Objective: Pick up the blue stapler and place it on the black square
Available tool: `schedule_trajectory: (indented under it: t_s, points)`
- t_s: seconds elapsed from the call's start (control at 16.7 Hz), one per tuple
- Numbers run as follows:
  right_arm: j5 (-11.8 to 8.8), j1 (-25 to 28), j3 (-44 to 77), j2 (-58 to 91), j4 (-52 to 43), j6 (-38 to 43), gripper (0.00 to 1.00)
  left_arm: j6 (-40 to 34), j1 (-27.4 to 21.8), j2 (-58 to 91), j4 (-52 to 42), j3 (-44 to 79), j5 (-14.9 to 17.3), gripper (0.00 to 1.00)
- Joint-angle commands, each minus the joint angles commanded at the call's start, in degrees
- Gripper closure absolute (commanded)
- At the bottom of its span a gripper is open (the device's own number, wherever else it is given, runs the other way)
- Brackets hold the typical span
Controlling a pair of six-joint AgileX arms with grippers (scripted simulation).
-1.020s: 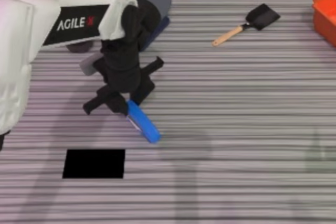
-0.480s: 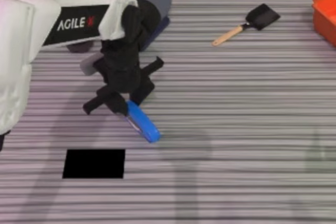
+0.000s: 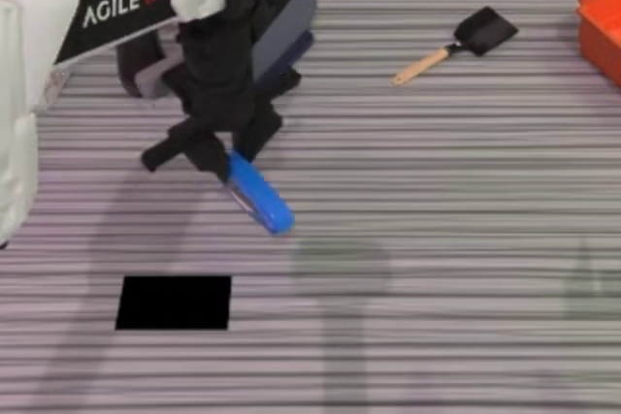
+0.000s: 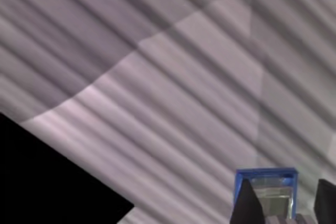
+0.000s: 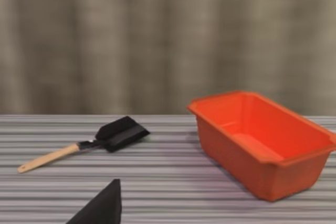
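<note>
My left gripper [image 3: 231,160] is shut on one end of the blue stapler [image 3: 258,193], which hangs tilted above the striped table, left of centre. In the left wrist view the stapler's blue end [image 4: 266,173] and silvery underside sit between the two dark fingers [image 4: 245,205]. The black square [image 3: 174,302] lies flat near the front left, apart from the stapler and closer to the front edge; its corner [image 4: 47,182] also shows in the left wrist view. My right gripper [image 5: 105,209] is outside the top view and idle; only a dark part of it shows in its own wrist view.
A black-headed brush with a wooden handle [image 3: 456,46] lies at the back right of centre. An orange bin [image 3: 604,31] stands at the far right edge. A navy-grey case [image 3: 296,7] sits behind the left arm.
The left arm has risen and drawn toward the back of the table, carrying the stapler with it. The black square, brush and bin have not moved.
</note>
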Motion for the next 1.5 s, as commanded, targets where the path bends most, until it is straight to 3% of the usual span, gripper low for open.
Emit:
schedule_trajectory:
  t_s: [0.24, 0.54, 0.78, 1.02, 1.5]
  points:
    - [0.0, 0.0, 0.0, 0.0, 0.0, 0.0, 0.0, 0.0, 0.4, -2.2, -6.8, 5.6, 0.0, 1.0]
    - [0.0, 0.0, 0.0, 0.0, 0.0, 0.0, 0.0, 0.1, 0.1, -2.2, -6.8, 5.7, 0.0, 1.0]
    - [0.0, 0.0, 0.0, 0.0, 0.0, 0.0, 0.0, 6.0, -0.5, -3.4, -6.2, 5.5, 0.1, 1.0]
    - [0.0, 0.0, 0.0, 0.0, 0.0, 0.0, 0.0, 21.6, -1.6, -6.6, -4.6, 4.2, 0.5, 1.0]
    - [0.0, 0.0, 0.0, 0.0, 0.0, 0.0, 0.0, 68.9, -3.8, -14.7, -2.0, -4.3, 2.2, 1.0]
